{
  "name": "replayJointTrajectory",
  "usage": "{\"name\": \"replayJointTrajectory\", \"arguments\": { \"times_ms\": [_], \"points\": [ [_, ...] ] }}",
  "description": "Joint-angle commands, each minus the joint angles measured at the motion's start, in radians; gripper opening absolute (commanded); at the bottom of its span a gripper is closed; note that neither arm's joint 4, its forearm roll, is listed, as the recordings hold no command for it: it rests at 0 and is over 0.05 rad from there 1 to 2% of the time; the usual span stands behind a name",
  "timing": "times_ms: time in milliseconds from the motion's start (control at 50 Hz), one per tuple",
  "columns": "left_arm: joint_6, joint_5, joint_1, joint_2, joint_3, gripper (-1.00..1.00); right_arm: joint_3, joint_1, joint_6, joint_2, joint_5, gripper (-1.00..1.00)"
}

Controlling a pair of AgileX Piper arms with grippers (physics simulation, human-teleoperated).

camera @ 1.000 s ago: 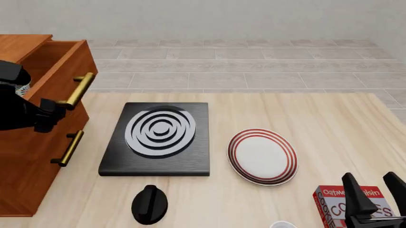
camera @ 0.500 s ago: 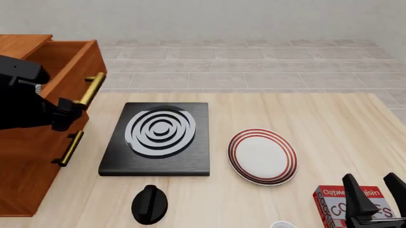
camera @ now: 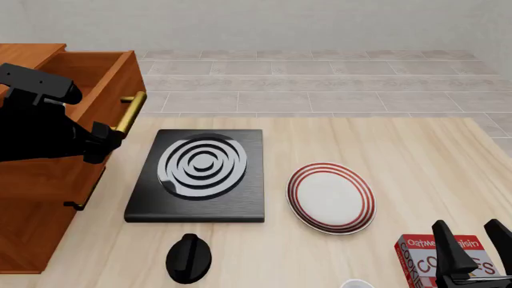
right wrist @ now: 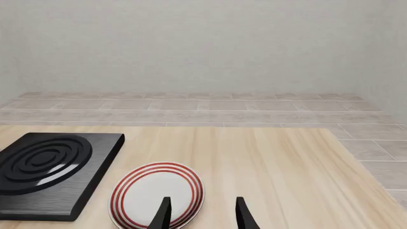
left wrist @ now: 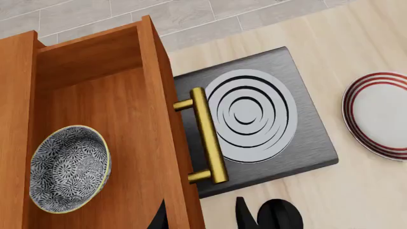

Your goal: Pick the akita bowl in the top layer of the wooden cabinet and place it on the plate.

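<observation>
The akita bowl [left wrist: 70,167], blue-black speckled, lies inside the pulled-out top layer [left wrist: 127,119] of the wooden cabinet [camera: 32,198]. In the front view my left arm hides it. My left gripper [left wrist: 202,219] [camera: 107,142] is at the near end of the brass handle [left wrist: 207,136] [camera: 128,114]. Its fingers are spread, one on each side of the drawer's front panel. The red-ringed plate [camera: 331,197] [right wrist: 157,193] [left wrist: 378,114] lies bare on the table, right of the stove. My right gripper [camera: 473,246] [right wrist: 202,214] hangs open and holds nothing near the table's front right corner.
A black stove slab [camera: 200,174] [left wrist: 254,119] with silver rings lies between cabinet and plate. A black knob-shaped object [camera: 189,258] stands in front of it. A red cookie box [camera: 428,258] lies under my right gripper. The lower drawer handle [camera: 84,192] is partly covered.
The top drawer has slid farther out of the cabinet, toward the right, with my left gripper moving along at its handle. The right arm has stayed still.
</observation>
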Motion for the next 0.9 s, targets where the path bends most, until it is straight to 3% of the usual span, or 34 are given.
{"name": "replayJointTrajectory", "arguments": {
  "times_ms": [20, 900],
  "points": [
    [0.014, -0.015, -0.054, 0.044, -0.005, 1.0, 0.0, 0.0, 0.0, -0.001, 0.001, 1.0],
    [-0.032, -0.042, -0.184, 0.093, -0.007, 1.0, -0.002, 0.002, 0.002, -0.014, 0.015, 1.0]
  ]
}}
